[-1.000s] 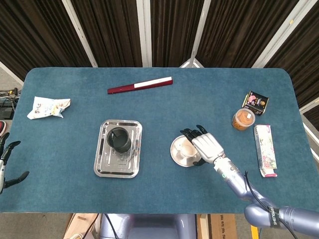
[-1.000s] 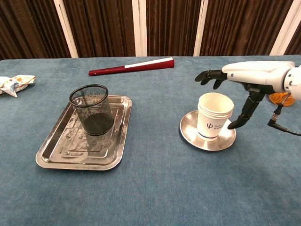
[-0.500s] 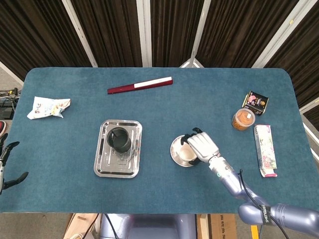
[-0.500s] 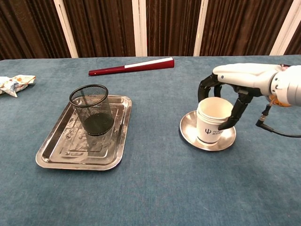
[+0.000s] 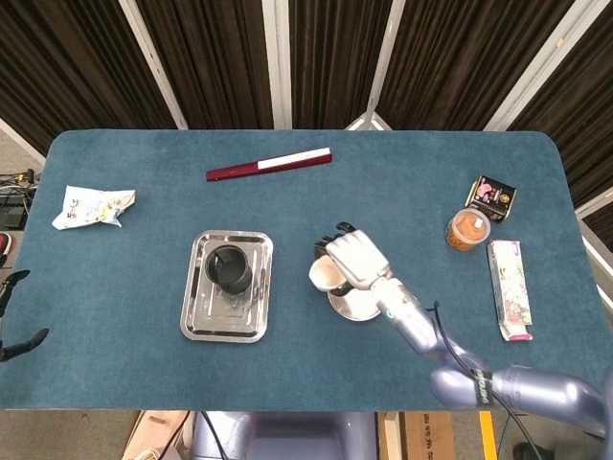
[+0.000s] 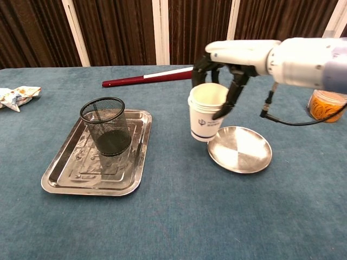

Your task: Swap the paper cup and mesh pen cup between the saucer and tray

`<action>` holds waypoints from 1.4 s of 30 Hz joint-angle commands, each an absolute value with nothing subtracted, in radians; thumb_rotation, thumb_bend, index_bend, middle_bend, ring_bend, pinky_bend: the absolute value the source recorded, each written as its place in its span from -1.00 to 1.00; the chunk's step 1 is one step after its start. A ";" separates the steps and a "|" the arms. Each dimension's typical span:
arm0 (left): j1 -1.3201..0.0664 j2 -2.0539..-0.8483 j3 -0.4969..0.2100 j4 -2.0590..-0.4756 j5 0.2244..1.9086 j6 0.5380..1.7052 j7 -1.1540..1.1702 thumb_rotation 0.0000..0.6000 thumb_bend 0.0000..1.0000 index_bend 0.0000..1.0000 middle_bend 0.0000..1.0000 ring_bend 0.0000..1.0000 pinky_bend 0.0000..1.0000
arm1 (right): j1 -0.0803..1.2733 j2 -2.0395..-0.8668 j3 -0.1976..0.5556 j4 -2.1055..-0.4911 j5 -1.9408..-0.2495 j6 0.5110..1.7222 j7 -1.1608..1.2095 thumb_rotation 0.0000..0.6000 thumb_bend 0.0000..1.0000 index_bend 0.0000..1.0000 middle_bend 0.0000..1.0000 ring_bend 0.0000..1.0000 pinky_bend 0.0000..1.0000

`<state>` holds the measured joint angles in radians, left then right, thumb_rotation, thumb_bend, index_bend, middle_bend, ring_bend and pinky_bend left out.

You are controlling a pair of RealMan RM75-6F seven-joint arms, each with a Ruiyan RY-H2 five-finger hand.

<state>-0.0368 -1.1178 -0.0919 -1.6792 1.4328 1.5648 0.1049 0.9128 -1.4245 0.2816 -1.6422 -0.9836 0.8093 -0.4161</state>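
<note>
My right hand [image 6: 233,57] [image 5: 352,259] grips the white paper cup [image 6: 206,118] [image 5: 329,277] from above and holds it in the air, just left of the round metal saucer [image 6: 240,149] [image 5: 356,304]. The saucer is bare. The black mesh pen cup [image 6: 106,125] [image 5: 230,267] stands upright in the rectangular metal tray [image 6: 70,173] [image 5: 225,316] on the left. My left hand [image 5: 13,316] shows only at the left edge of the head view, off the table, fingers apart and holding nothing.
A red and white stick [image 5: 269,164] [image 6: 152,76] lies at the back. A crumpled packet [image 5: 92,205] [image 6: 16,96] is far left. On the right are an orange-filled jar [image 5: 467,230] [image 6: 325,105], a small dark box [image 5: 492,196] and a long floral box [image 5: 509,288].
My right hand closed around the paper cup on the saucer, lifted it and carried it left, off the saucer. The mesh cup and tray have not moved.
</note>
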 commanded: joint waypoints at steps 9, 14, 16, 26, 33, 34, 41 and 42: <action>-0.041 -1.117 -0.102 -1.677 1.412 1.555 0.103 1.00 -0.69 -0.60 -1.00 -1.00 -0.98 | 1.033 -1.577 0.283 -1.416 -0.924 0.744 -0.417 1.00 -1.00 0.05 -0.17 -0.09 -0.62; -0.042 -1.111 -0.108 -1.675 1.401 1.552 0.092 1.00 -0.69 -0.60 -1.00 -1.00 -0.98 | 1.046 -1.594 0.273 -1.384 -0.923 0.738 -0.407 1.00 -1.00 -0.30 -0.39 -0.30 -0.78; -0.043 -1.109 -0.109 -1.672 1.399 1.550 0.090 1.00 -0.69 -0.60 -1.00 -1.00 -0.98 | 1.050 -1.587 0.265 -1.391 -0.916 0.726 -0.407 1.00 -1.00 -0.70 -0.68 -0.62 -0.95; -0.050 -1.101 -0.106 -1.669 1.397 1.530 0.079 1.00 -0.69 -0.60 -1.00 -1.00 -0.98 | 0.989 -1.369 0.245 -1.655 -0.830 0.876 -0.498 1.00 -1.00 -1.00 -1.00 -1.00 -1.00; -0.067 -1.081 -0.084 -1.683 1.454 1.499 0.005 1.00 -0.69 -0.61 -1.00 -1.00 -0.98 | 0.642 -1.119 0.071 -1.937 -1.078 1.203 -0.310 1.00 -1.00 -1.00 -1.00 -1.00 -1.00; -0.073 -1.079 -0.084 -1.681 1.463 1.494 0.002 1.00 -0.69 -0.61 -1.00 -1.00 -0.98 | 0.589 -1.105 0.032 -1.930 -1.148 1.241 -0.256 1.00 -1.00 -1.00 -1.00 -1.00 -1.00; -0.174 -1.024 -0.101 -1.738 1.470 1.350 0.007 1.00 -0.70 -0.62 -1.00 -1.00 -0.98 | 0.362 -1.125 -0.129 -1.777 -1.429 1.451 -0.093 1.00 -1.00 -1.00 -1.00 -1.00 -1.00; -0.192 -1.017 -0.110 -1.757 1.464 1.329 0.020 1.00 -0.70 -0.63 -1.00 -1.00 -0.98 | 0.345 -1.127 -0.141 -1.762 -1.443 1.460 -0.089 1.00 -1.00 -1.00 -1.00 -1.00 -1.00</action>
<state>-0.1499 -1.0416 -0.0942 -1.7200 1.4724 1.3778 -0.0033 0.4639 -1.1476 -0.0446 -1.8277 -1.3343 1.3545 -0.1811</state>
